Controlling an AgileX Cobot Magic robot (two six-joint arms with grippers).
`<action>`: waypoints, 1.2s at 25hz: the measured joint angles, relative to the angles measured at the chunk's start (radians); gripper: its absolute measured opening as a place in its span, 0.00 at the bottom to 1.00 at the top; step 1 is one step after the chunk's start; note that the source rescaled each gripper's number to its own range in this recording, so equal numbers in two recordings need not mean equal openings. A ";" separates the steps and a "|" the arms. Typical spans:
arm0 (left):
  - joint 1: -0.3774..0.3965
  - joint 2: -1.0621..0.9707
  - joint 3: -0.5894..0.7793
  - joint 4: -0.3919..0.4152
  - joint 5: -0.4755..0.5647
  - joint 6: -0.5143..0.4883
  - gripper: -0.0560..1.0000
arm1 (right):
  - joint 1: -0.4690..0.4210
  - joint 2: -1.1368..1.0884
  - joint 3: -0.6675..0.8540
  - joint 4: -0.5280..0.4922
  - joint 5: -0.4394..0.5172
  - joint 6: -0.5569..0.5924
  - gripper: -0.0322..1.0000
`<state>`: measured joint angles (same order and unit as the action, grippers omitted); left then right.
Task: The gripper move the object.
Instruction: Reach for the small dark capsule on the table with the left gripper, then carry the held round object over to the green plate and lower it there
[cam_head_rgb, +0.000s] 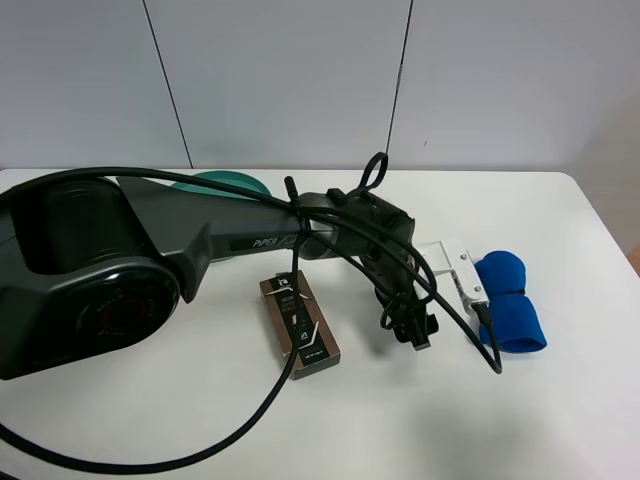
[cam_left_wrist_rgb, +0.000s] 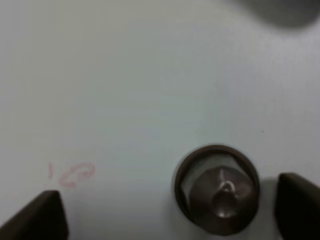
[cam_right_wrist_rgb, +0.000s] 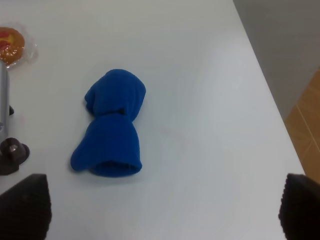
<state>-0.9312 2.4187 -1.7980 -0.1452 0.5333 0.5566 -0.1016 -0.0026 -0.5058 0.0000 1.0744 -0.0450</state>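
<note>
The object, a tiny dark grey capsule (cam_left_wrist_rgb: 217, 189) with a round rim, stands on the white table between the two black fingertips of my left gripper (cam_left_wrist_rgb: 167, 212). The jaws are open and stand apart from it on both sides, and it sits nearer one finger (cam_left_wrist_rgb: 299, 205). In the exterior high view the left gripper (cam_head_rgb: 418, 332) points down at the table's middle right and hides the capsule. My right gripper (cam_right_wrist_rgb: 162, 210) is open and empty, above bare table near a blue cloth.
A brown capsule box (cam_head_rgb: 300, 322) lies left of the left gripper. A rolled blue cloth (cam_head_rgb: 510, 300) (cam_right_wrist_rgb: 112, 125) lies to its right, beside the arm's white block (cam_head_rgb: 450, 270). A teal thing (cam_head_rgb: 220, 182) shows behind the arm. An orange wrapped item (cam_right_wrist_rgb: 10, 42) lies at the view's edge.
</note>
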 joint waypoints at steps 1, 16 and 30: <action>0.000 0.000 0.000 0.000 0.007 0.000 0.64 | 0.000 0.000 0.000 0.000 0.000 0.000 1.00; 0.000 0.000 0.000 -0.003 0.016 0.000 0.05 | 0.000 0.000 0.000 0.000 0.000 0.000 1.00; 0.001 -0.071 -0.004 -0.003 0.020 0.000 0.05 | 0.000 0.000 0.000 0.000 0.000 0.000 1.00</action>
<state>-0.9302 2.3473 -1.8015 -0.1480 0.5529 0.5566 -0.1016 -0.0026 -0.5058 0.0000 1.0744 -0.0450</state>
